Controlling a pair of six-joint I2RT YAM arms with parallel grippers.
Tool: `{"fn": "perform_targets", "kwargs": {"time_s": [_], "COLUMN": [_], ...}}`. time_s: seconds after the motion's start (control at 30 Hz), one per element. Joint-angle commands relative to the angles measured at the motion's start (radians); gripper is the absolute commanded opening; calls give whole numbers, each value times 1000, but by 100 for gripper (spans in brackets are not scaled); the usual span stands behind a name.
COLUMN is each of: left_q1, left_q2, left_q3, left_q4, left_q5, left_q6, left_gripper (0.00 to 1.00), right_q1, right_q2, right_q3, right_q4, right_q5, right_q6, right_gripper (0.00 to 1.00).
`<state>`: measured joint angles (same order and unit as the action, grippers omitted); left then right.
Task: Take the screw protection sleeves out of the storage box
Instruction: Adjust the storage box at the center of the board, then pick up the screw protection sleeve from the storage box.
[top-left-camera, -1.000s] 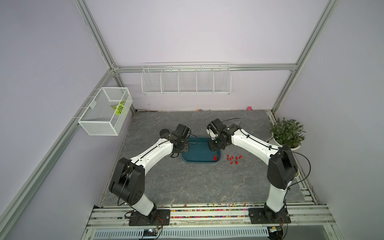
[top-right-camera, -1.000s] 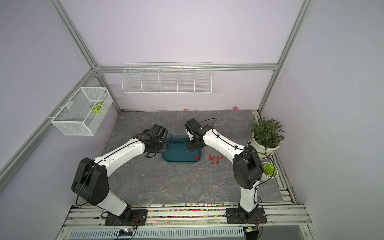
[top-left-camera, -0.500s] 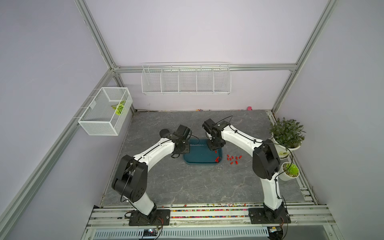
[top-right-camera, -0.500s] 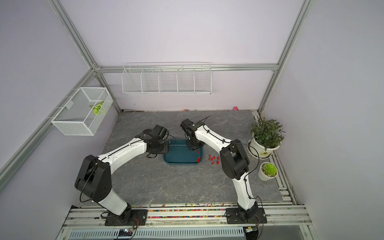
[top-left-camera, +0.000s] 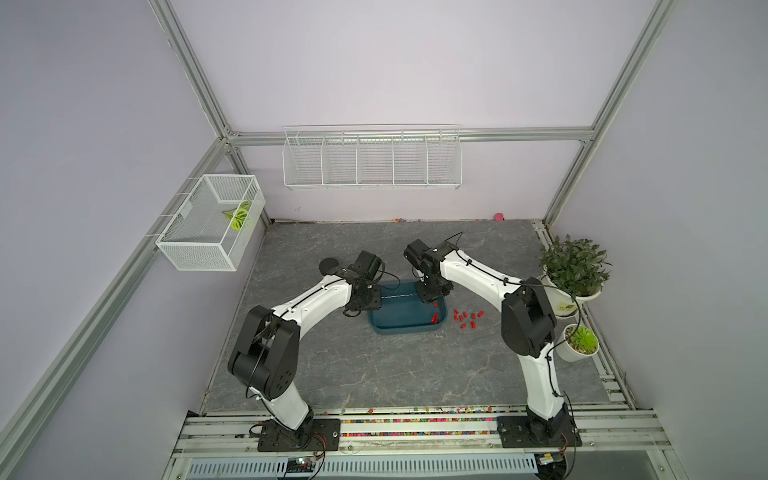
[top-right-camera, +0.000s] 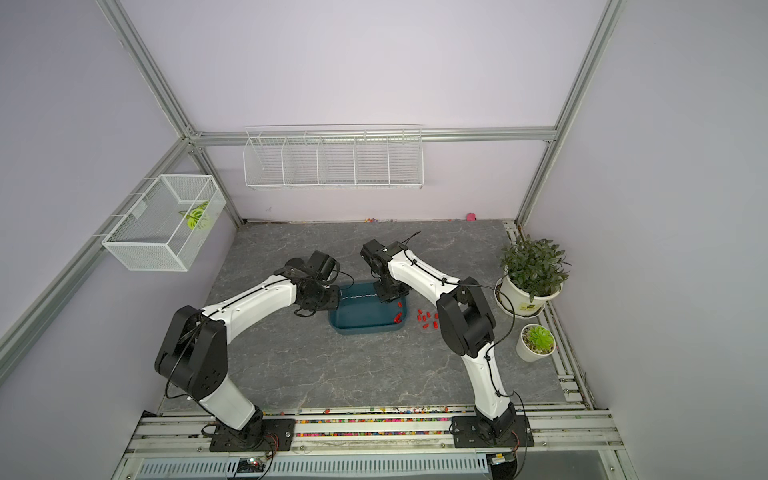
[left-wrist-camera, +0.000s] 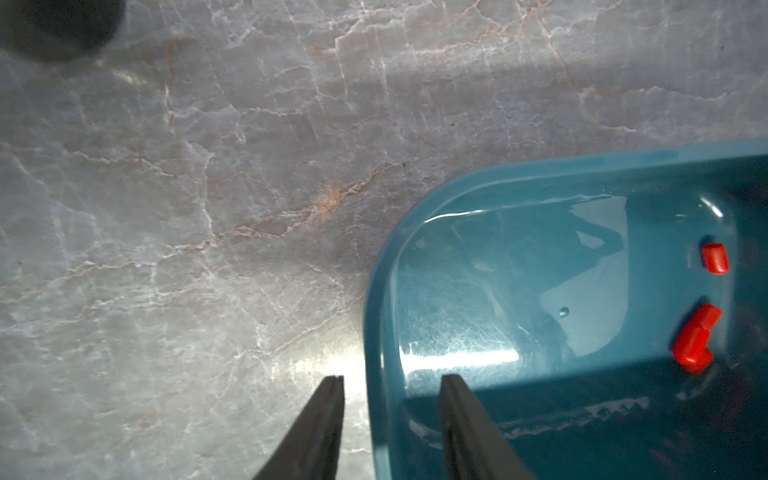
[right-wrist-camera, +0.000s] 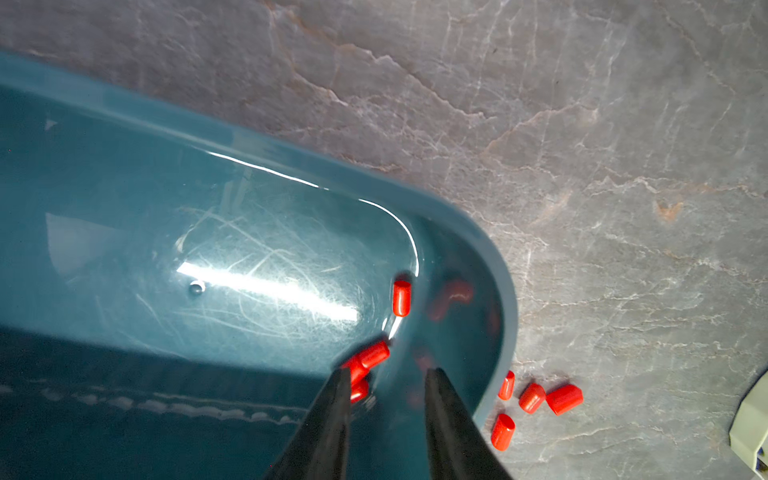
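The screw protection sleeves (right-wrist-camera: 401, 297) are lying in two groups. A few are resting on the floor of the storage box (top-left-camera: 405, 332), crowded toward the corner nearest your right arm. One is lying alone and the others are touching each other. The rest are sitting loose on the table (top-left-camera: 374, 374), just beside the right-hand end of the box.

Your right gripper (right-wrist-camera: 386, 372) is hanging over that crowded corner. Its jaws are standing narrowly apart with nothing between them, and the touching sleeves are lying just beside one fingertip.

Your left gripper (left-wrist-camera: 392, 378) is straddling the rim at the opposite end of the box. One finger is pointing at the table outside and the other at the box floor. Its jaws are also standing narrowly apart, and bare table is showing between the outer finger and the rim.

A black cup (top-left-camera: 328, 264) is standing on the table behind your left wrist. Two potted plants (top-left-camera: 573, 266) are sitting along the right edge. White wire baskets (top-left-camera: 372, 160) are hanging on the walls, and coloured beads (top-left-camera: 415, 422) are lining the front rail.
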<state>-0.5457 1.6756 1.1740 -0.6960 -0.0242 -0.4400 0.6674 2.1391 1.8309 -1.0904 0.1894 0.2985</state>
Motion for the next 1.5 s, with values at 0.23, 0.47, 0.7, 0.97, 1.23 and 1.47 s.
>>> {"fn": "perform_targets", "kwargs": {"time_s": [0.23, 0.47, 0.7, 0.97, 1.23, 1.47], "left_q1": [-5, -5, -1, 41, 93, 94], "left_q2": [-88, -112, -97, -195, -447, -486], "left_q3": [-55, -68, -62, -116, -327, -427], "left_q4": [43, 58, 65, 131, 362, 517], "left_q5": [48, 52, 73, 61, 17, 85], "left_q6": [-22, -26, -28, -69, -146, -210], "left_gripper": [44, 44, 43, 38, 37, 37], "right_q1": [-2, -8, -19, 10, 47, 52], "right_q2": [-97, -169, -170, -193, -45, 70], "right_q3": [-42, -121, -180, -100, 68, 170], "right_q4": [-22, -11, 28, -6, -129, -195], "right_q5": [88, 123, 63, 88, 140, 157], "right_q6": [-4, 21, 25, 5, 2, 38], "right_gripper": [34, 36, 35, 34, 32, 28]}}
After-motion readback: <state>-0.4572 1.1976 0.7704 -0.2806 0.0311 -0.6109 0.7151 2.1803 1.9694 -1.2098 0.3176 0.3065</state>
